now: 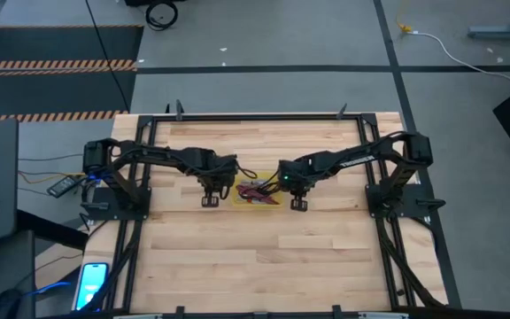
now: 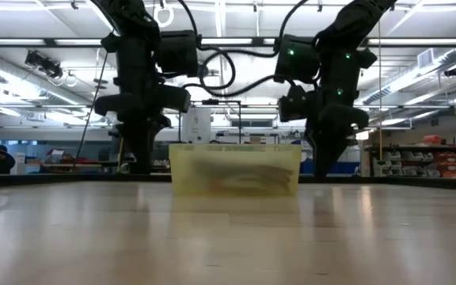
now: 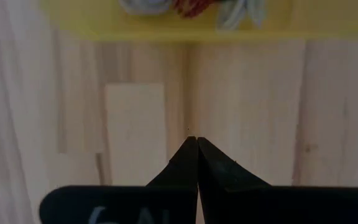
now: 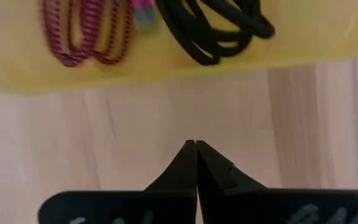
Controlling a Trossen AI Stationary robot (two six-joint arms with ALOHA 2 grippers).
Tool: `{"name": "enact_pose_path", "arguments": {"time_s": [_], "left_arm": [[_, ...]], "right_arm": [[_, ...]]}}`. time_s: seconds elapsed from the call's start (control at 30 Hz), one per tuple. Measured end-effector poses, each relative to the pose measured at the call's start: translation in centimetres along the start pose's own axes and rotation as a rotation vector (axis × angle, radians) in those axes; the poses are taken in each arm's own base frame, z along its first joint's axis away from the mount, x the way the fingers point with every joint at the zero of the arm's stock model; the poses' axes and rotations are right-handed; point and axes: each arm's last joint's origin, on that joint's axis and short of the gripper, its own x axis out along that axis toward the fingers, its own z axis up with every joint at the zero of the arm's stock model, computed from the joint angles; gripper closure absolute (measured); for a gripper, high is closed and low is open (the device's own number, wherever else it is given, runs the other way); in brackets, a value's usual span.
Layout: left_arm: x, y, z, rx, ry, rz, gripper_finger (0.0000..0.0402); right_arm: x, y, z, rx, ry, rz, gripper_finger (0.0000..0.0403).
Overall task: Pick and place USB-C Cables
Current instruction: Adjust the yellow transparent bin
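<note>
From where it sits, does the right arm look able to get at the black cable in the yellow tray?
Probably yes: the black cable lies uncovered in the tray, just ahead of the shut right end effector.

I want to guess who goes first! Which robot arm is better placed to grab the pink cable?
Probably the right. The right gripper, shut, faces the magenta-red cable in the yellow tray. The left gripper, also shut, faces the pale cables' side.

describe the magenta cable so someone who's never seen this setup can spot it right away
Find the yellow tray at the middle of the wooden table, between the left gripper and the right gripper, both shut over bare wood. Inside it, on the right gripper's side, lies the magenta cable, a small coil beside the black cable. It is the only braided pink-red bundle; its neighbours are plain black or pale.
</note>
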Motion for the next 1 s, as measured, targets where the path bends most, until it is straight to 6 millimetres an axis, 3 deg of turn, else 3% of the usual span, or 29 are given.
{"name": "enact_pose_path", "arguments": {"time_s": [0.4, 1.0], "left_arm": [[-0.1, 0.0, 0.9, 0.000, -0.092, 0.017, 0.0401], [-0.2, -0.9, 2.0, 0.020, -0.191, -0.024, 0.0401]], "right_arm": [[-1.0, 1.4, 1.8, -0.042, -0.094, 0.015, 0.0402], [-1.1, 1.4, 2.0, -0.039, -0.116, 0.016, 0.0402]]}}
